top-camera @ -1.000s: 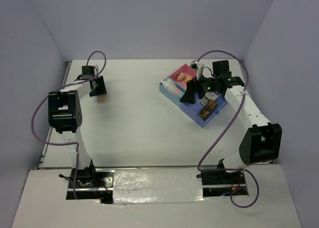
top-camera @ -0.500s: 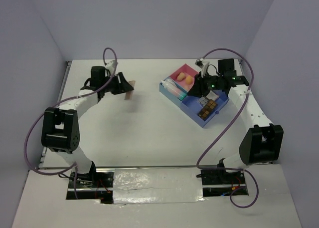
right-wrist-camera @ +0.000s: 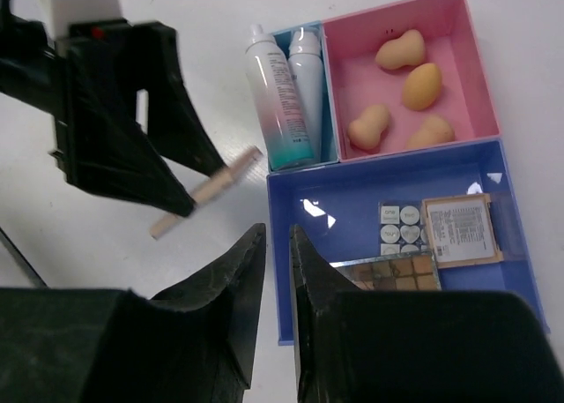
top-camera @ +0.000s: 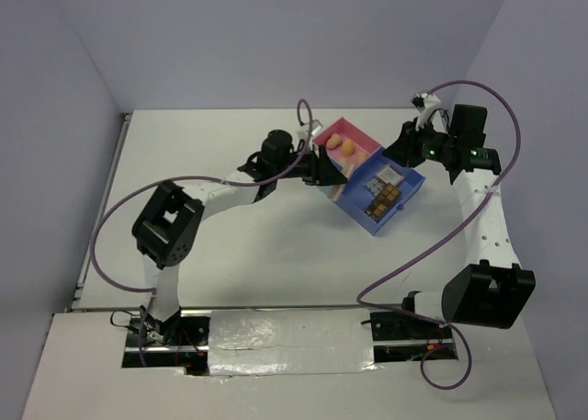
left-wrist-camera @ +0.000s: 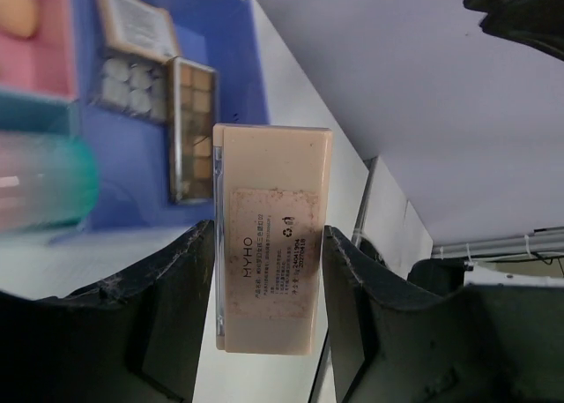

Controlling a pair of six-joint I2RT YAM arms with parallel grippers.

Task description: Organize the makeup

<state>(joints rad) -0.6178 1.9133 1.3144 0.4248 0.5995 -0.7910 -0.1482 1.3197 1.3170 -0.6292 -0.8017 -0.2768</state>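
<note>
Four sponges [right-wrist-camera: 423, 85] sit in the pink bin of the tray [right-wrist-camera: 463, 46]. Left gripper [left-wrist-camera: 269, 240] clamps a peach palette [left-wrist-camera: 271, 191] beside the tray. Right gripper [right-wrist-camera: 276, 237] hovers above, fingers nearly touching, empty.

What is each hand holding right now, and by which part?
The left hand clamps the peach palette by its two long edges, near the middle. The right hand holds nothing.
</note>
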